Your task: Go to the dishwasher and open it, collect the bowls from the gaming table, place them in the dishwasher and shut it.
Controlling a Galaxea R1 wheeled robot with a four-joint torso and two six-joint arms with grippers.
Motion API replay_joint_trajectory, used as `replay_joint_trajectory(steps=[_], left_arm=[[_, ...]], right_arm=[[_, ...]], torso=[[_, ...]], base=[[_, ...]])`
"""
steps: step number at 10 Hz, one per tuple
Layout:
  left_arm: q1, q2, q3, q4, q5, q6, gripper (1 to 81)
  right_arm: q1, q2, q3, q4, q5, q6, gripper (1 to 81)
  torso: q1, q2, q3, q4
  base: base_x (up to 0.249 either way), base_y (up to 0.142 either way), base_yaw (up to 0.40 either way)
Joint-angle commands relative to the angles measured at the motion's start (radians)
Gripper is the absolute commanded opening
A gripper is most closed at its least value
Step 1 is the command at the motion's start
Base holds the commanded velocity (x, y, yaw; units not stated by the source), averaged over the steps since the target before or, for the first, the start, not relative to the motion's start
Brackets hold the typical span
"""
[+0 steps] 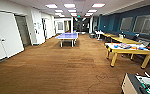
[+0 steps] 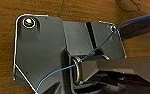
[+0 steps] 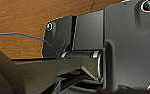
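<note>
Head view of a long room with a brown wood-look plank floor point(image 1: 66, 67). At the right stands the gaming table point(image 1: 131, 49), a long white-topped table on yellow wooden legs. On its top lie colourful flat boards and several small orange and blue items point(image 1: 127, 46); these are probably the bowls, but their shapes are too small to make out, and no count can be given. They sit along the middle of the top and toward its far-right end. In the bottom right corner, cut off by the picture's edge, is a table-football table with a green field and dark rods point(image 1: 143, 86). Farther down the room stands a blue table-tennis table on white legs point(image 1: 67, 36), and more yellow-topped tables point(image 1: 123, 39) line the dark blue right wall. A white door point(image 1: 2, 37) is at the left.

Judged step: the robot is driving, with the gaming table within sight but well apart. The dishwasher cannot be placed from here, so whether it is already open cannot be told. Reaching the bowls calls for a turn to the right and an approach to the table's long near edge.

The wrist views look down on the same floor past the robot's own dark plates and a thin blue cable point(image 2: 66, 70); I cannot tell how the jaws of either gripper stand.
</note>
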Motion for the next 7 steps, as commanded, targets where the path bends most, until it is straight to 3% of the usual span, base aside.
replay_joint_trajectory(steps=[1,7], left_arm=[[-0.032,-0.007,0.008,0.001,0.050,0.001,81.1],[-0.032,-0.001,0.008,0.001,0.049,0.003,81.1]], right_arm=[[0.038,-0.004,0.012,-0.005,-0.045,0.001,81.1],[0.039,0.001,0.007,-0.013,-0.047,0.000,81.1]], torso=[[0.001,0.000,0.000,0.000],[0.001,0.000,0.000,0.000]], base=[[0.177,0.000,0.000],[0.187,0.000,0.000]])
